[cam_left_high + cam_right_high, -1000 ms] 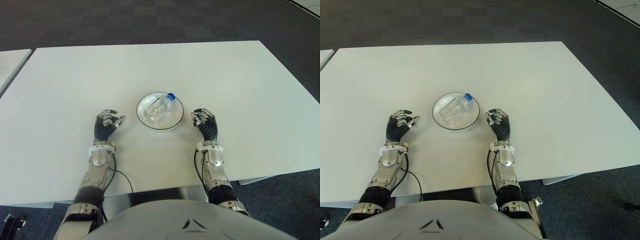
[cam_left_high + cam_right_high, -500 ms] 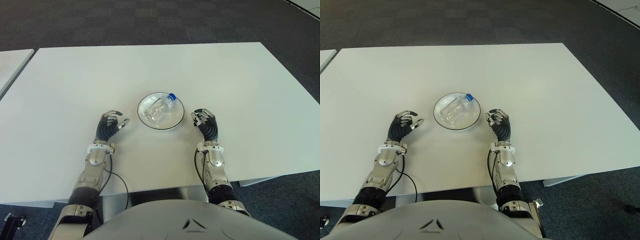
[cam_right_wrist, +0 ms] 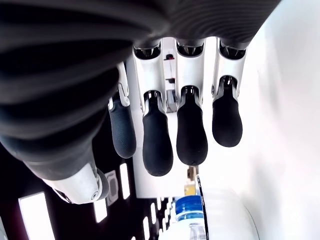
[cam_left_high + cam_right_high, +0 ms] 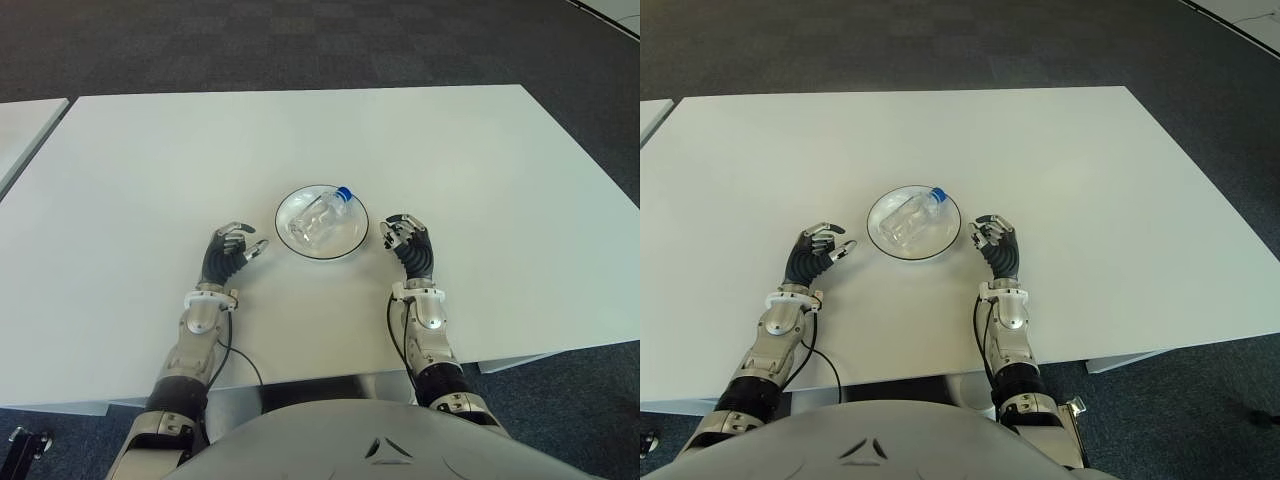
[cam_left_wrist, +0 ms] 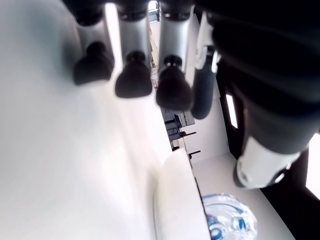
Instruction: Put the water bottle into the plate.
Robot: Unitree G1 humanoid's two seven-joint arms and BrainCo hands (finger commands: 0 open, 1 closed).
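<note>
A white bench (image 4: 480,150) fills the view from the robot's head, with dark carpet beyond; near its middle sits a round white plate (image 4: 356,231) with a dark rim; a clear plastic water bottle (image 4: 318,217) with a blue cap (image 4: 342,193) lies on its side inside the plate, its long axis running diagonally, the cap pointing away from the robot and toward its right, the base nearer and toward its left. The left robot hand (image 4: 229,253) shows just to the left of the plate, apart from it, fingers loosely curled and holding nothing; the right robot hand (image 4: 406,240) shows just to the right of the plate, nearer to the rim than the left one, fingers likewise relaxed and empty; its wrist view shows the dark fingertips (image 3: 158,150) hanging free, with the blue cap beyond them. The bottle lies between the two hands, slightly farther from the robot than both; judging from this, the task looks finished, and neither hand needs to reach for it.
</note>
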